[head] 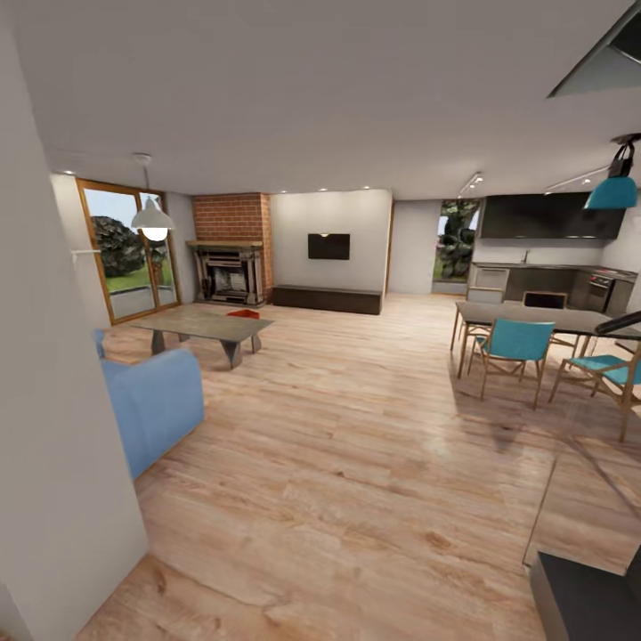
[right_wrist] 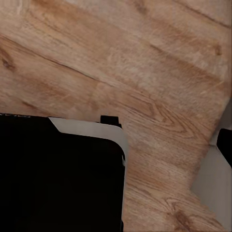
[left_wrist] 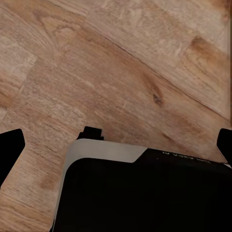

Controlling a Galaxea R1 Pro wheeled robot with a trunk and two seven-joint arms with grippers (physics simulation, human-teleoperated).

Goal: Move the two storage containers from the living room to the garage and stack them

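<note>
Head view looked across the living room (head: 356, 427): light plank floor, brick fireplace (head: 230, 258), black wall TV (head: 328, 247), glass doors (head: 129, 254) at far left. One orange-red storage container (head: 242, 313) showed as a sliver behind the low bench (head: 203, 325) near the fireplace; a second could not be made out. Blue sofa (head: 151, 401) near left, dining table with teal chairs (head: 514, 343) at right. Both wrist views faced plank floor over the robot's dark base (left_wrist: 145, 193). Left tool fingertips (left_wrist: 9, 147) sat at opposite frame edges, spread, nothing between. Right tool: state could not be told.
</note>
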